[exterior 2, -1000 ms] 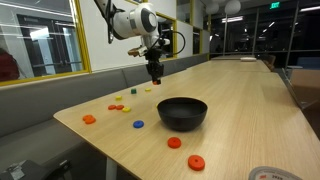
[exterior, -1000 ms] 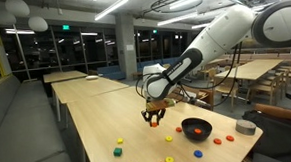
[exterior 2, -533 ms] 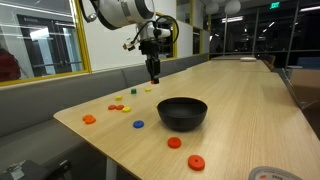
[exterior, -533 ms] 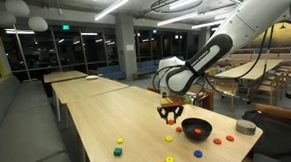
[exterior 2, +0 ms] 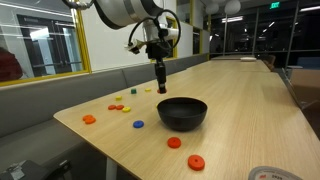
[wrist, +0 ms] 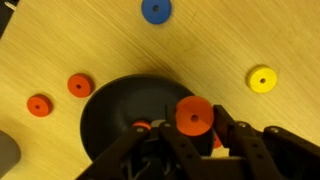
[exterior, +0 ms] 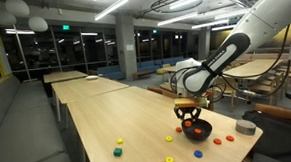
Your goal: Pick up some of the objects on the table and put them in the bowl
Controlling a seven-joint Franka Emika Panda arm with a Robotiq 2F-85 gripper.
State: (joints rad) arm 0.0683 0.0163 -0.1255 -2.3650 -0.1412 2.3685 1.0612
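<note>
– Wrist view has you over something black; what is it, and what are you carrying?

– That is the bowl [wrist: 110, 125], directly beneath my gripper [wrist: 197, 134]; my fingers are partly open around an orange-red disc [wrist: 194, 114], held by its edges. It hangs over the side of the bowl close to the rim, not over the middle; something small and orange shows inside the bowl, too small for me to name.

– And the other objects?

– Loose on the table [wrist: 60, 40] outside the bowl; a blue disc [wrist: 155, 10] lies well ahead of my fingertips, a yellow disc [wrist: 262, 79] off to one side of them, two loose red discs [wrist: 80, 85] off to the other. In an exterior view my gripper [exterior: 190, 114] hangs just above the bowl [exterior: 196, 130], apart from it.

– So what could spoil the drop?

– As I judge it, the rim; if I let go this near the edge, the disc may strike the rim, bounce and roll out across the table. A thin disc held by its edges may also tilt as my fingers part, land on edge and wheel away. If I go lower to be safe, a fingertip could catch the rim and shove or tip the deep bowl; I would rather centre over it, then part my fingers.
</note>
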